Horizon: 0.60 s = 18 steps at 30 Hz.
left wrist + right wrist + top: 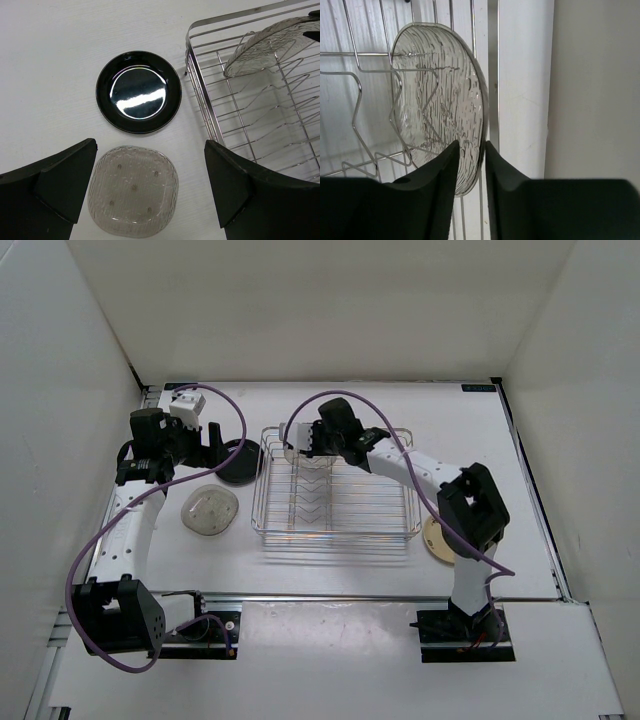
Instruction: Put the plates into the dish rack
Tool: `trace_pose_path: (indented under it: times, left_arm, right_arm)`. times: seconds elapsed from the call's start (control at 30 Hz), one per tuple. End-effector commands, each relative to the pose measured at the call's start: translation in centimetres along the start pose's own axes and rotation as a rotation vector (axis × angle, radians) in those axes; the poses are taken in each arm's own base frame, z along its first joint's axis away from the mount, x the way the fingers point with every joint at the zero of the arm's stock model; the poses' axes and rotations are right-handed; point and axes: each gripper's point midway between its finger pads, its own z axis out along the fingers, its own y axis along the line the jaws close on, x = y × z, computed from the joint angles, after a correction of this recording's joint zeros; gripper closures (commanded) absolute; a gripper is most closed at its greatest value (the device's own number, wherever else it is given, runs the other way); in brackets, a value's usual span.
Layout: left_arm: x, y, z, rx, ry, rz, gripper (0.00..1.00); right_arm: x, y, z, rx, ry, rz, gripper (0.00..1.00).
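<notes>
- The right gripper [471, 145] is opening around the rim of a ribbed clear glass plate [437, 95]. Its two fingers [442, 195] stand apart on either side of the plate.
- That plate stands on edge inside the dish rack [340, 532], at the rack's far-left end and close to the end wall. It sits among the V-shaped wire dividers [357, 117]. Whether its lower edge is fully seated in a slot cannot be told.
- The left gripper [150, 145] is spread wide and holds nothing. It hangs above the table [520, 490] just left of the rack.
- A glossy black plate [138, 98] lies flat on the table beside the rack's left wall. It does not appear to touch the rack.
- A dimpled clear plate [134, 190] with rounded-square edges lies just nearer than the black one, also flat on the table.
- A cream-yellow plate [436, 540] lies by the rack's near-right corner, partly hidden under the right arm.
- Judged progress: early. One plate is in the rack and is being let go, and no other plate shows there.
- Three plates remain outside the rack, and no white plate is visible in any view.
</notes>
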Motion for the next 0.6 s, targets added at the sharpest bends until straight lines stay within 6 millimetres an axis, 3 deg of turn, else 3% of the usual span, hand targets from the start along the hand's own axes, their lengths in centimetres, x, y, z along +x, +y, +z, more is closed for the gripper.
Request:
trace_pose_path:
  times: [0.0, 0.1, 0.17, 0.3, 0.57]
  left_arm:
    - [-0.9, -0.4, -0.7, 0.016, -0.037, 0.021, 0.0]
    - [-0.5, -0.4, -0.5, 0.017, -0.029, 0.017, 0.0]
    - [-0.4, -0.4, -0.5, 0.017, -0.029, 0.017, 0.0]
    - [-0.4, 0.0, -0.6, -0.003, -0.025, 0.017, 0.0]
    - [-0.4, 0.1, -0.6, -0.012, -0.024, 0.017, 0.0]
  right_arm:
    - [0.6, 0.6, 0.4, 0.003, 0.044, 0.029, 0.65]
    - [1.4, 0.7, 0.5, 0.022, 0.073, 0.029, 0.55]
    - [1.0, -0.6, 0.1, 0.072, 0.067, 0.016, 0.46]
    - [1.2, -2.4, -0.9, 0.152, 0.093, 0.006, 0.41]
    - [-0.2, -7.0, -5.3, 0.324, 0.094, -0.048, 0.33]
